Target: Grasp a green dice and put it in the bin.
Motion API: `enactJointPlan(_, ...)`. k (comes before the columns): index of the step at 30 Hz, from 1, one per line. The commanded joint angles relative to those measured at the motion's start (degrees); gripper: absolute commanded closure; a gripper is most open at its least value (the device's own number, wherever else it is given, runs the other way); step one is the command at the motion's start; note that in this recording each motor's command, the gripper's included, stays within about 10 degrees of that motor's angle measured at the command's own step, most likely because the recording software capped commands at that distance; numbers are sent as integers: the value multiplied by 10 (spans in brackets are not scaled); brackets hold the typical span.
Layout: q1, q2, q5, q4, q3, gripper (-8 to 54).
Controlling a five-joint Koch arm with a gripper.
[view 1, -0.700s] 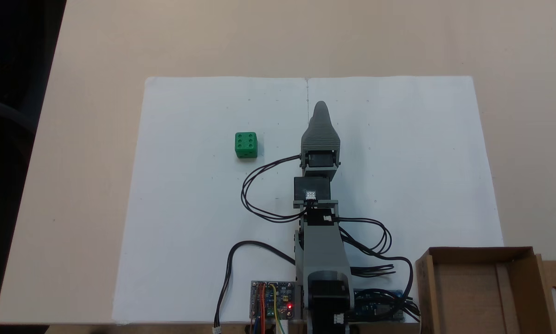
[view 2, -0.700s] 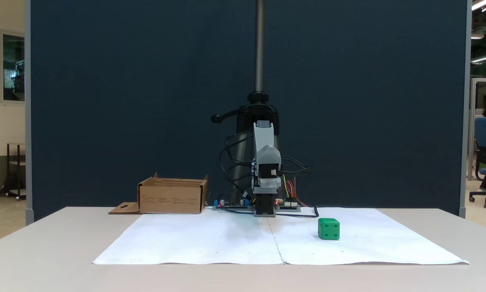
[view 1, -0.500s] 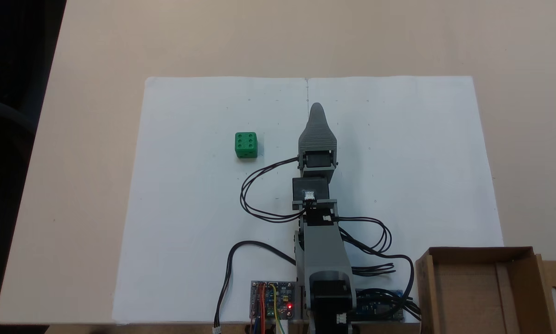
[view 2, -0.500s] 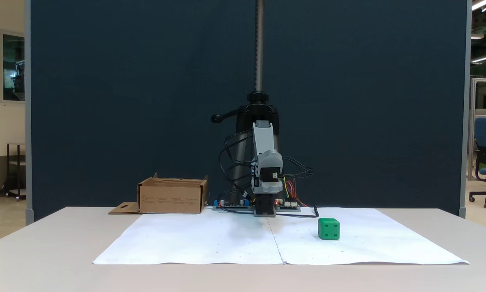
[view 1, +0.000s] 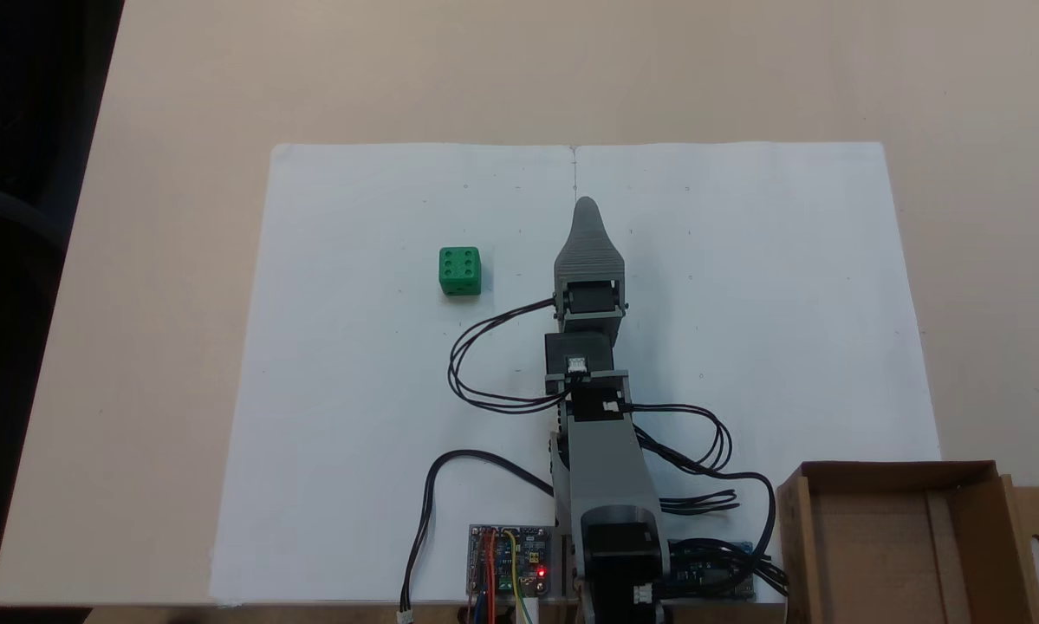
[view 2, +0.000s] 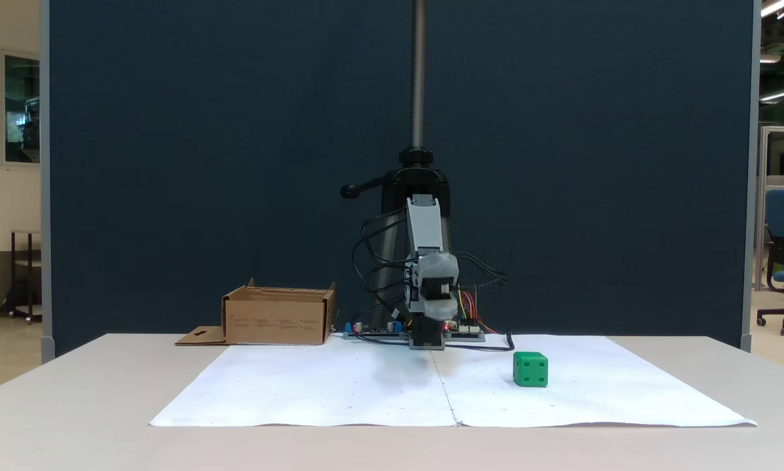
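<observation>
1. We see the green dice [view 1: 460, 271] sitting alone on the white paper sheet [view 1: 354, 390], well apart from the arm, six pips up in the top-down fixed view. It is free on every side, which should suit a grasp from above.
2. Our claw [view 1: 586, 208] reaches along the sheet's centre seam, carrying nothing. Its jaws show one above the other in the front view, a little apart.
3. The bin [view 1: 970, 472] rests at the bench [view 1: 181, 87] corner beside the arm's base, open side up, ready for a drop.
4. We judge the reach toward the dice barely begun; the arm must swing sideways first.
</observation>
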Motion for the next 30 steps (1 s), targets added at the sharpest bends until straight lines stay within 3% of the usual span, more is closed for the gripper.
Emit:
enactJointPlan(1, -24, 62, -19, 76, -36, 66)
enactJointPlan(14, -78, 43, -7, 557, -300, 65)
enactJointPlan(26, -70, -267, 77, 937, -592, 37)
enactJointPlan(30, -78, -320, 127, 1044, -667, 38)
